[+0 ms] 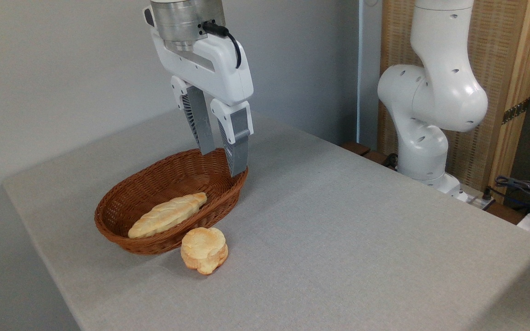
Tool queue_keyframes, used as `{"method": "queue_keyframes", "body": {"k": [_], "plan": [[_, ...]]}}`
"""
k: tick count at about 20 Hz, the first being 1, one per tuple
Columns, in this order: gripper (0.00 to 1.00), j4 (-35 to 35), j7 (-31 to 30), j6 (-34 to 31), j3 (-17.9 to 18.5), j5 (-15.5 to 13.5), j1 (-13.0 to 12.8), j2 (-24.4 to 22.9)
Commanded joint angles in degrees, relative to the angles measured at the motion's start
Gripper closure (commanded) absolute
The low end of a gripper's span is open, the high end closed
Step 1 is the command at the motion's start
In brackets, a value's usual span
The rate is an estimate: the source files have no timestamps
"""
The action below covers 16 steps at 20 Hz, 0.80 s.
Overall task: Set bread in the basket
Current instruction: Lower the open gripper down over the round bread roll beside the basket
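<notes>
The small golden-orange round bun (204, 250) lies on the grey desk (338, 230) beside the brown oval wicker basket (122, 230); the gripper (222, 162) hangs empty, fingers parted, so reaching down comes next.

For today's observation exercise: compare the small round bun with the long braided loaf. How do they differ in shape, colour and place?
Shape: the bun is round and lumpy; the braided loaf is long and narrow.
Colour: the bun's crust is golden-orange with a paler top; the loaf is pale all over.
Place: the bun sits on the table, beside the basket; the loaf lies inside it.
Both are bread, untouched by the gripper above.
</notes>
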Motion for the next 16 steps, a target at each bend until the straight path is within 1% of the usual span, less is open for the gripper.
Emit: {"method": "queue_keyframes", "body": {"k": [1, 9, 13, 14, 16], "plan": [[0.0, 0.1, 0.3, 0.4, 2.8, -3.6, 0.0, -0.4], [0.0, 0.2, 0.2, 0.4, 2.9, -3.6, -0.1, 0.0], [0.0, 0.0, 1.6, 1.4, 2.4, -3.6, -0.4, 0.5], [0.0, 0.0, 3.6, 1.8, 2.2, -3.6, -0.4, 0.5], [0.0, -0.4, 12.1, 1.9, 2.2, -3.5, -0.5, 0.5]]}}
